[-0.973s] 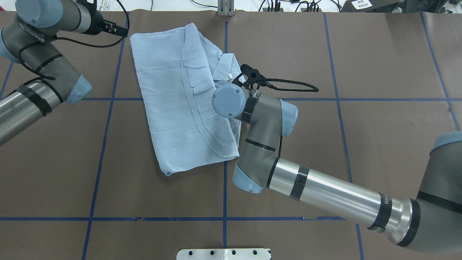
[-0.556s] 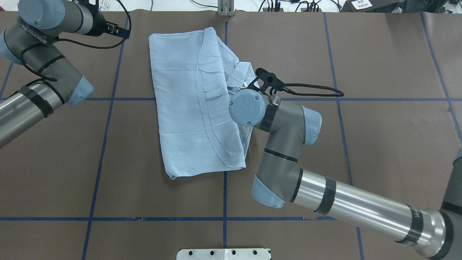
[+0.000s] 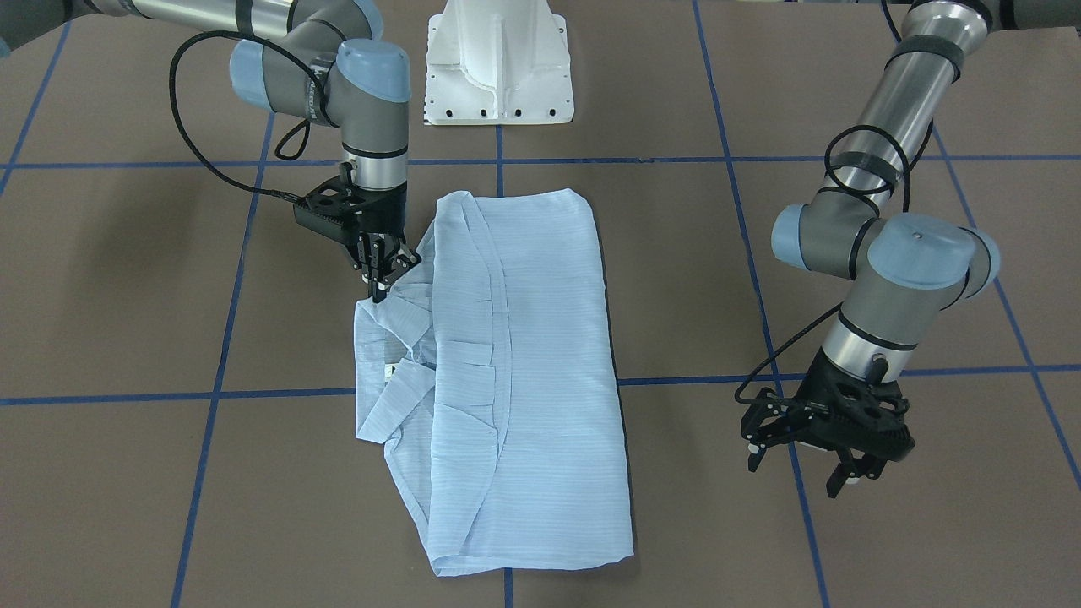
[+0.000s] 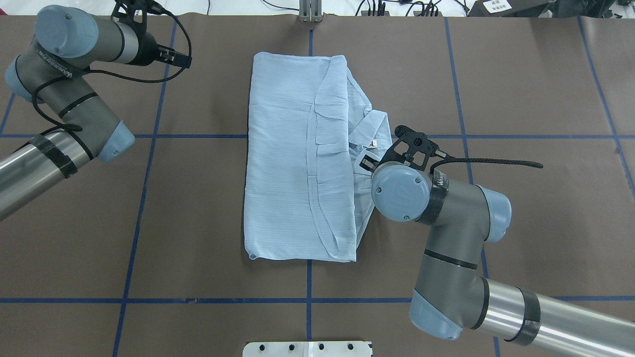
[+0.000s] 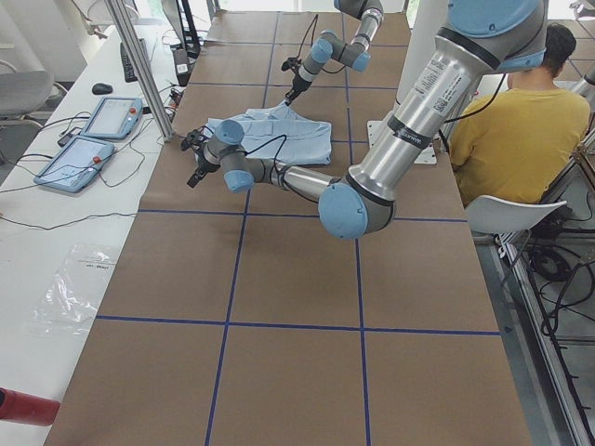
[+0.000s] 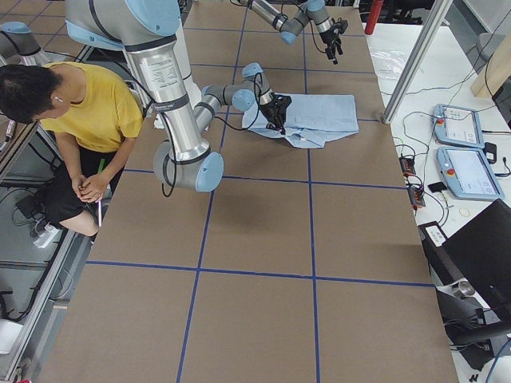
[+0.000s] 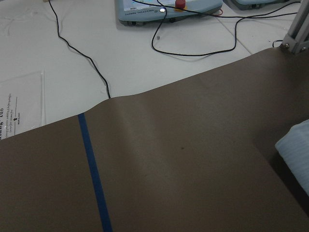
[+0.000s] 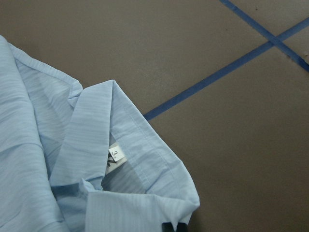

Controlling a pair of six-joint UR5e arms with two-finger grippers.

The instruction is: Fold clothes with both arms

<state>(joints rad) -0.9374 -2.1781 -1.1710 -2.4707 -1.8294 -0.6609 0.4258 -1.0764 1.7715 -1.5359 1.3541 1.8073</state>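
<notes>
Your pale blue shirt (image 4: 297,163) lies folded lengthwise, flat on the desk (image 4: 521,223); right hand (image 3: 380,283) pinches its edge, left hand (image 3: 798,473) hangs spread.

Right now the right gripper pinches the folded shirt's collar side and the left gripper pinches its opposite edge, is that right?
Not quite. The left gripper holds nothing: it hangs open over bare table, clear of the shirt, as the exterior front-facing view shows. The right gripper does pinch the collar side.

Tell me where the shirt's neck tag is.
In the overhead view the neck tag lies inside the collar at the shirt's right edge, just beyond the right gripper.
</notes>
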